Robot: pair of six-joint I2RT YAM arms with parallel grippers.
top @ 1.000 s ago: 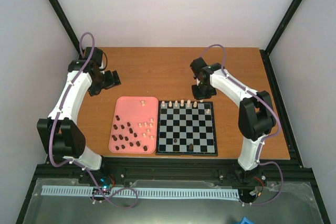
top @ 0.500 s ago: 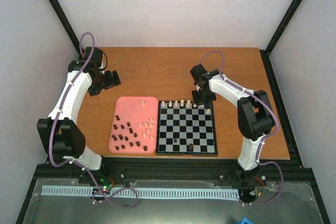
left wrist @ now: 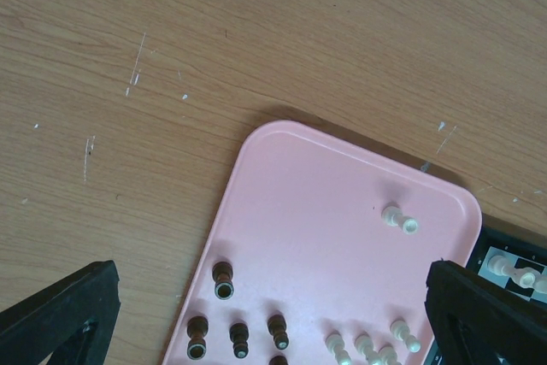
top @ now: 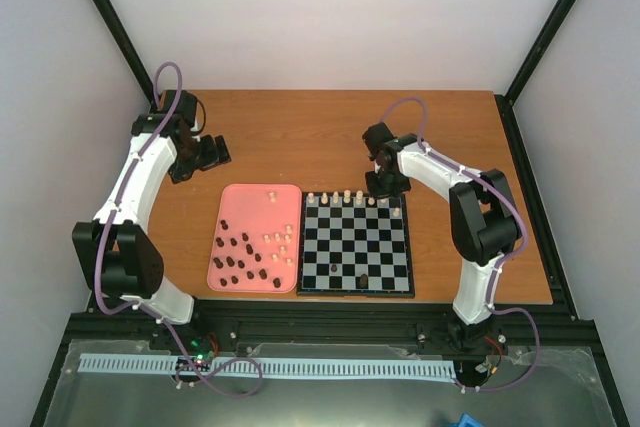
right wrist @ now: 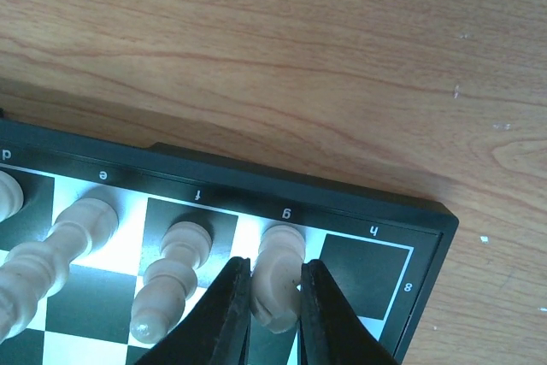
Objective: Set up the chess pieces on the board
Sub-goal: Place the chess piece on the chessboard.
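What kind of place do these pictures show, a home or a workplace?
Probably a robot test booth, not a home: a wooden table closed in by plain white walls and black metal posts, with a left arm and a right arm bolted at its near edge, near a chessboard.

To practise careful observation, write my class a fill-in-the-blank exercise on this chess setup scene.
The right hand is shut on a ___ chess piece.
That piece stands in the board's column marked ___.
The left hand is ___, holding nothing.
The loose pieces lie in the ___ tray.
Missing words: cream, g, open, pink.
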